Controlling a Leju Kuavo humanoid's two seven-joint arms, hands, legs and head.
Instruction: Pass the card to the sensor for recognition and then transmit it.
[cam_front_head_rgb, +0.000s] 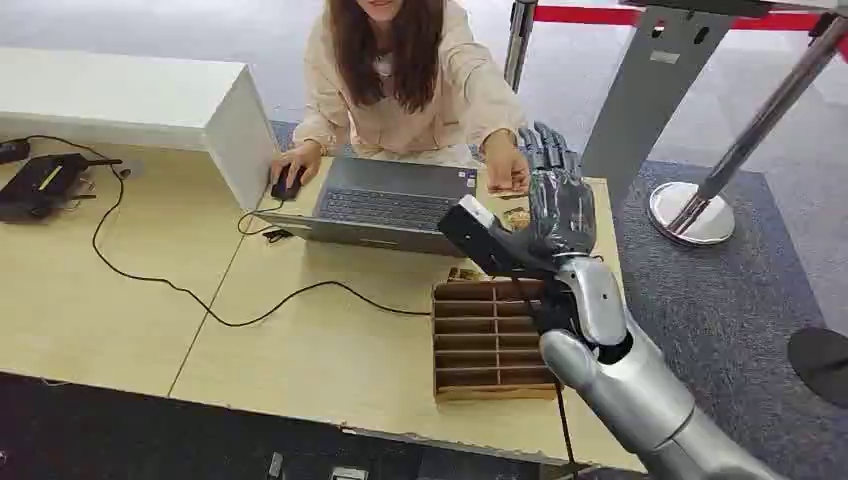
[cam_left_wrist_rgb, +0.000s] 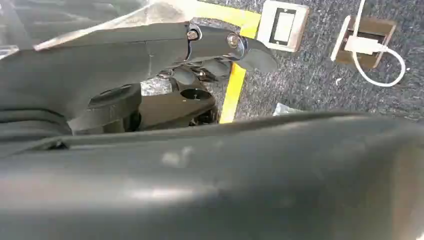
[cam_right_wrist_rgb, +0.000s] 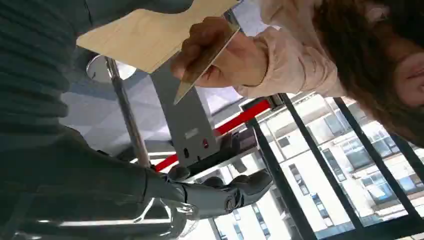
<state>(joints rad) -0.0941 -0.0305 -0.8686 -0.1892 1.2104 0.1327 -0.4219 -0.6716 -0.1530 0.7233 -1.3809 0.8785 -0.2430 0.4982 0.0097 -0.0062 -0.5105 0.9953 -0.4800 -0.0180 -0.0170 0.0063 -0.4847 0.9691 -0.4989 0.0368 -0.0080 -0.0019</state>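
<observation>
Tan card, cream sleeve, grey laptop (black keys), red barrier.

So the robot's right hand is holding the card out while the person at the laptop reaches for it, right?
Not quite: the person's hand holds the card, as the right wrist view shows. The robot's right hand is raised beside it, fingers apart, holding nothing.
</observation>
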